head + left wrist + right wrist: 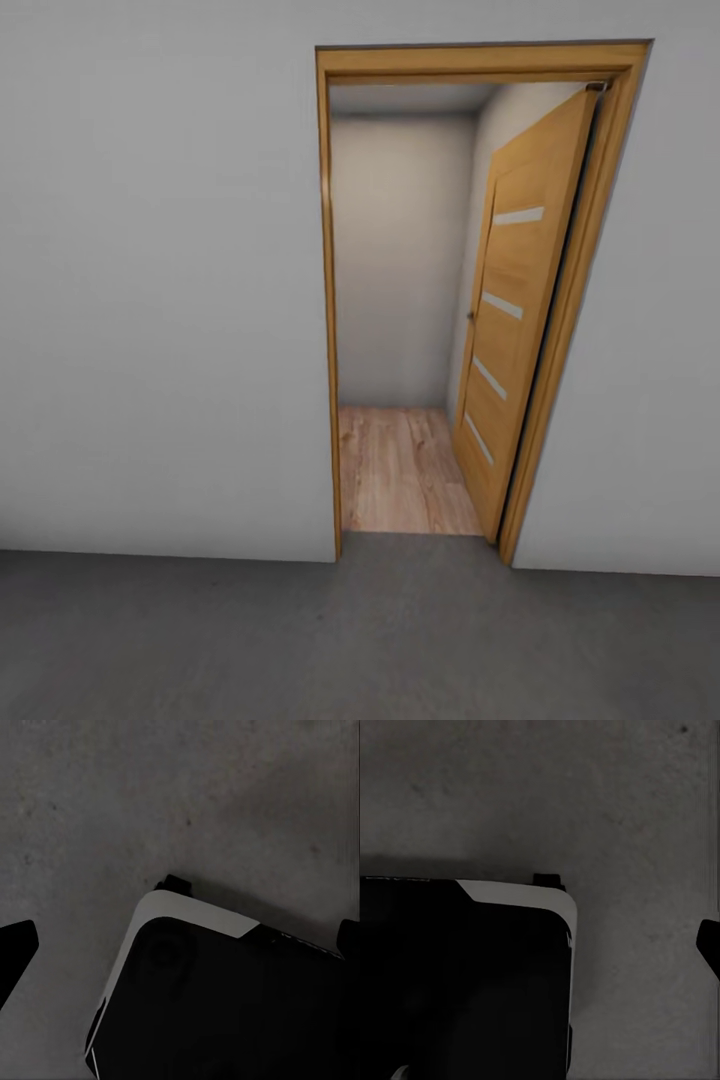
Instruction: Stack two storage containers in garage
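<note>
- In the left wrist view you are seeing two dark fingertips (16,945) of the left gripper (180,941), one at each side edge of the picture; they are standing far apart, so the fingers are spread and nothing is lying between them.
- In the right wrist view only one dark fingertip (709,941) of the right gripper is showing at the edge, so you cannot tell if these fingers are spread or pressed together.
- Beyond the left fingers, a black base with a white rounded corner (187,913) is sitting on the dark grey floor (150,802); the right wrist view is showing the same kind of corner (521,894) over the same mottled floor (622,810).
- No orange-red container is lying between or beside the fingers in either wrist view.
- In the head view the grey floor (300,640) is running up to a plain white wall (150,300).
- A wooden door frame (328,300) is standing in this wall, and the wooden door (515,320) with pale narrow panels is hanging open, swung away into the next room.
- Through the opening you are looking at a light wood-plank floor (400,470) and a pale back wall (400,260).
</note>
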